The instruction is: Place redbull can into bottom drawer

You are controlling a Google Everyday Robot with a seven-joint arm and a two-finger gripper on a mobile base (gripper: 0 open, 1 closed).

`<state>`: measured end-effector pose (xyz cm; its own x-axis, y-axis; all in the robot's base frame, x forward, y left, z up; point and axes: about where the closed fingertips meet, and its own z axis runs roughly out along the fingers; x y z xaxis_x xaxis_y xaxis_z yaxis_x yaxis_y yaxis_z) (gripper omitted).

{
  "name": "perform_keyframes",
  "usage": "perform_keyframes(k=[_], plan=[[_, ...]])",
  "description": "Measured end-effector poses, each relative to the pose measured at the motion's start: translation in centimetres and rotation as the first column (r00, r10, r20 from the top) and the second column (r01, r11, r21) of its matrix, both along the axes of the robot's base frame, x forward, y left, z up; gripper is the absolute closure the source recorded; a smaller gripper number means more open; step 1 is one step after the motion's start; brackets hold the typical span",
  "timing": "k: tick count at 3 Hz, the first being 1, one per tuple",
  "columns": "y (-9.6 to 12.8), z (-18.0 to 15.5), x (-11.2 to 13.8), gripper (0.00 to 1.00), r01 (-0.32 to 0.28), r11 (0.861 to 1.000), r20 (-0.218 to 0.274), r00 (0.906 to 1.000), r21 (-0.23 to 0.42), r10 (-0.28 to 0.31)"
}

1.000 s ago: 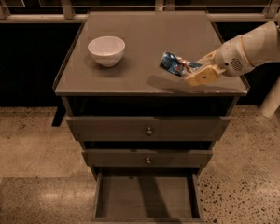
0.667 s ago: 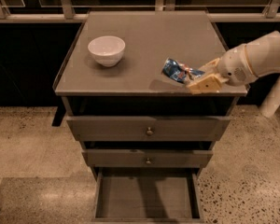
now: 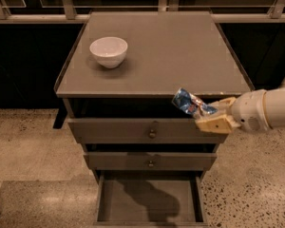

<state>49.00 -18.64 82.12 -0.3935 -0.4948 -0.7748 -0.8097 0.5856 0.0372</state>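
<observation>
The redbull can (image 3: 190, 102) is blue and silver and tilted. My gripper (image 3: 213, 115) is shut on the can and holds it in the air in front of the cabinet's right front edge, level with the top drawer. The arm comes in from the right. The bottom drawer (image 3: 149, 204) is pulled open below, its flat grey floor bare, with the arm's shadow on it. The can is above and well right of the drawer's middle.
A white bowl (image 3: 109, 51) stands on the cabinet top (image 3: 180, 51) at the left. The top drawer (image 3: 153, 130) and middle drawer (image 3: 151, 161) are shut, each with a small round knob. Speckled floor surrounds the cabinet.
My gripper has carried the can off the cabinet top, forward past the front edge and downward, to hang in front of the top drawer.
</observation>
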Motion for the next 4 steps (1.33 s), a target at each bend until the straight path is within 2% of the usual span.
perform_keyframes(k=[1,2,3,4], plan=[[-0.4,-4.8,-2.1,1.0,0.05,0.998,-0.082,0.9955,0.028,-0.047],[-0.1,-4.8,-2.2,1.0,0.04,0.999,-0.077,0.9963,0.029,-0.038],[0.3,-9.6,-3.5,1.0,0.059,0.993,-0.125,0.991,0.099,-0.046],[0.5,-18.0,-5.7,1.0,0.145,0.975,-0.22,0.9697,0.167,-0.107]])
